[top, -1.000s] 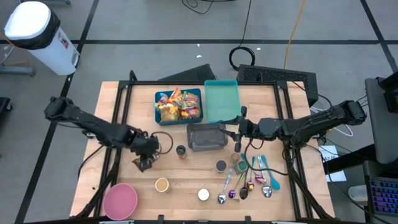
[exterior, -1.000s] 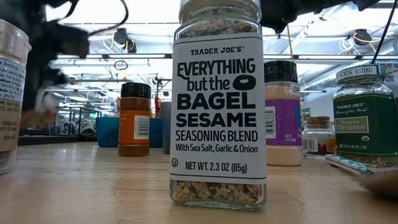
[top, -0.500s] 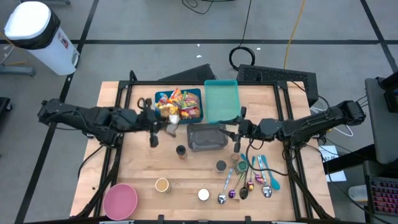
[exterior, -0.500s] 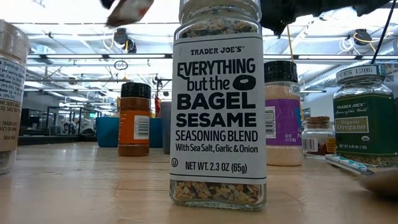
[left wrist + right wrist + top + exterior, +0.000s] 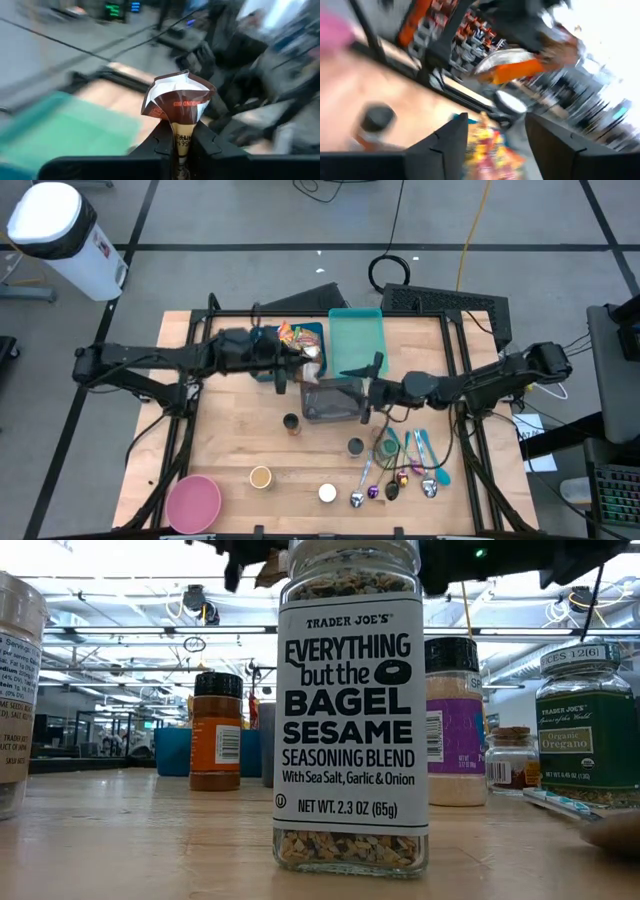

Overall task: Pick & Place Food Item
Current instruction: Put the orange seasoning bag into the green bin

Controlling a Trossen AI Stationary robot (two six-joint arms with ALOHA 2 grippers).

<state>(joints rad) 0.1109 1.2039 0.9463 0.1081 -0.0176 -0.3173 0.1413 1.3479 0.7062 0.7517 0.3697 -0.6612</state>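
A small brown food packet (image 5: 180, 102) with a white inner side is in my left gripper (image 5: 179, 150), which is shut on it. In the high view the left gripper (image 5: 298, 360) reaches level from the left. It holds the packet (image 5: 311, 353) in the air between the blue bin (image 5: 253, 345) of colourful snacks and the grey container (image 5: 330, 408). My right gripper (image 5: 362, 380) hovers at the grey container's right end. In its wrist view the right gripper (image 5: 496, 122) is open, with nothing between its fingers. My left gripper pinches the packet's narrow end (image 5: 178, 136) between its two fingers. The fingers come level from the table's left. The packet sticks out past the fingertips, its wider crimped end (image 5: 181, 82) fanned out, and it is lifted clear of everything.
A teal lid (image 5: 355, 340) lies right of the blue bin. Spice jars (image 5: 291, 423) (image 5: 356, 446) (image 5: 260, 477) stand near the front, with spoons (image 5: 405, 475) at the right and a pink bowl (image 5: 193, 502) at the front left. A seasoning jar (image 5: 350, 710) fills the low view.
My left gripper has risen from the table's front left. It has swung toward the far right with the packet, tipping from pointing down to level, and now stands by the blue bin and the grey container. My right gripper has shifted a little to the left and rolled.
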